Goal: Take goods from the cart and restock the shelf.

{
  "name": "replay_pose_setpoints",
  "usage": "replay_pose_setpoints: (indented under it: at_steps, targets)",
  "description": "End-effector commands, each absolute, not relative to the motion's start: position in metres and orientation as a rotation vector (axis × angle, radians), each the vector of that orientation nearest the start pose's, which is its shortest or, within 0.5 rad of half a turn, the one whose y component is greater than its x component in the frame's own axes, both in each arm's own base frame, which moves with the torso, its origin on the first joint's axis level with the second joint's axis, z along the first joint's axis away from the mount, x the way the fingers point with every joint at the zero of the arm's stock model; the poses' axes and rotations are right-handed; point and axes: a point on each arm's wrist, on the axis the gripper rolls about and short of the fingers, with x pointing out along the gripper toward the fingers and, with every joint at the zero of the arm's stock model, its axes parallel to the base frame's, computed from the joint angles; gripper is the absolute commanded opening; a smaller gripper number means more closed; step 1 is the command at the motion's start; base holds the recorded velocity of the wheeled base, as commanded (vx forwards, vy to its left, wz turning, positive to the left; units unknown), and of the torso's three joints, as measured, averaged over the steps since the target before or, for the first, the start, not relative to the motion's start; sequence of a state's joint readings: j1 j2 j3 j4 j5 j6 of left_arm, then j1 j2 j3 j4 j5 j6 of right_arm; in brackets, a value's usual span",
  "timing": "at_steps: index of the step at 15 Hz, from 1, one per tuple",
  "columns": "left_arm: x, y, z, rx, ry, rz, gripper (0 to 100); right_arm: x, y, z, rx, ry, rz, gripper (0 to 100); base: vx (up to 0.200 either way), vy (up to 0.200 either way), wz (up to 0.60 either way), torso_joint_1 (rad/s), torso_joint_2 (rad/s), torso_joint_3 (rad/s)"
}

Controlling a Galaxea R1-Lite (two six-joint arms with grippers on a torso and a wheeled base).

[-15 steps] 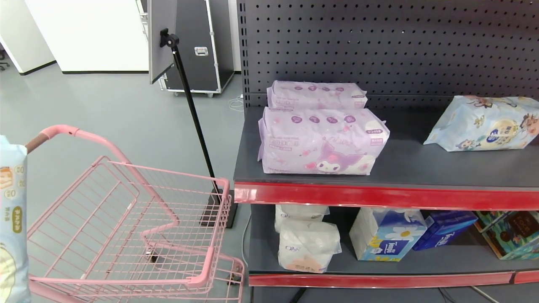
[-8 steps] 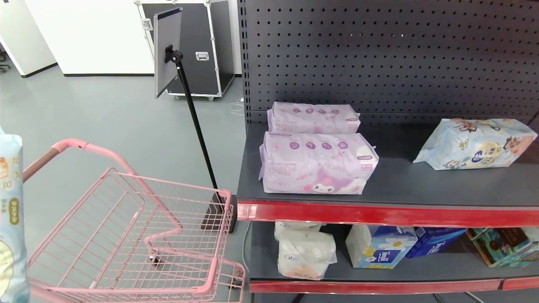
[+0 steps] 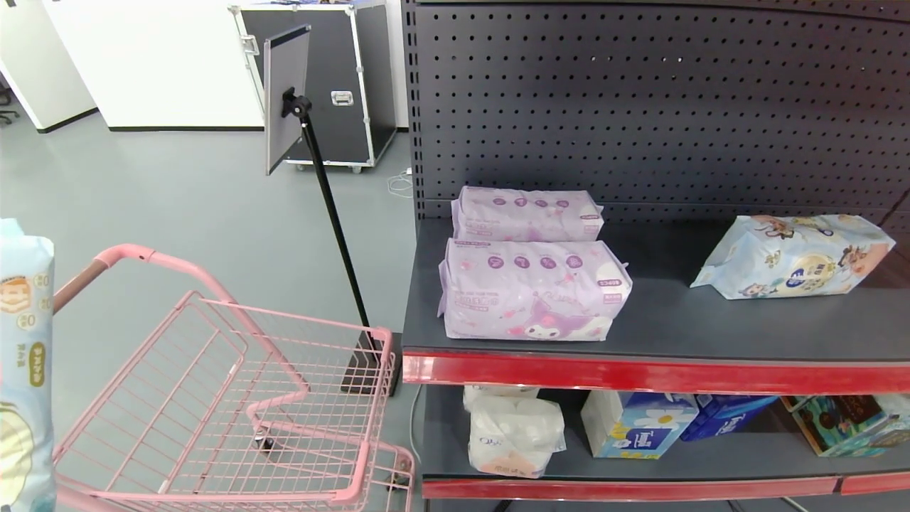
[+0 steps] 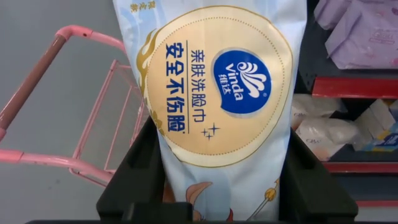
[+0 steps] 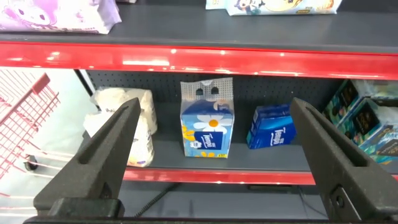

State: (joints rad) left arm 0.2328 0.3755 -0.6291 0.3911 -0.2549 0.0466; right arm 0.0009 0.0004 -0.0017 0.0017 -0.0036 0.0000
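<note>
My left gripper (image 4: 224, 186) is shut on a light blue tissue pack (image 4: 224, 81), whose black fingers (image 4: 134, 168) press both of its sides. The same pack (image 3: 21, 370) stands upright at the head view's far left edge, beside the handle of the pink wire cart (image 3: 213, 398), whose basket holds no goods. The dark shelf (image 3: 675, 327) with a red front edge carries two purple tissue packs (image 3: 533, 288) and a light blue pack (image 3: 793, 256) at the right. My right gripper (image 5: 214, 155) is open and faces the lower shelf.
The lower shelf holds white roll packs (image 5: 121, 124), a blue tissue box (image 5: 207, 127), a dark blue pack (image 5: 273, 127) and colourful boxes (image 3: 842, 423). A black stand with a panel (image 3: 284, 92) rises between cart and shelf. Free shelf room lies between the purple packs and the light blue pack.
The whole head picture has slid downward, so the camera moved. Against the cart handle, the held pack only looks a little higher than before.
</note>
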Motion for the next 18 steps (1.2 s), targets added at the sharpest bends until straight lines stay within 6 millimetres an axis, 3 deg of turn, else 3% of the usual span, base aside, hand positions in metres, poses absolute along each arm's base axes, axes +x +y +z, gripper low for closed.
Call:
replay_pose_setpoints:
  at_steps: [1,10,18]
  targets:
    - [-0.0256,-0.0119,0.2130,0.020,0.135,-0.025,0,-0.0229,-0.0001,0.0757,0.000,0.000,-0.003,100,0.000,0.000,0.00,0.000,0.00,0.000]
    - [-0.0274,-0.0123,0.2108,0.054,0.128,-0.027,0,-0.0229,-0.0001,0.0757,0.000,0.000,-0.002,100,0.000,0.000,0.00,0.000,0.00,0.000]
    - [-0.0305,-0.0131,0.2053,0.055,0.124,-0.027,0,-0.0229,-0.0001,0.0757,0.000,0.000,-0.002,100,0.000,-0.200,0.00,0.005,0.00,0.002]
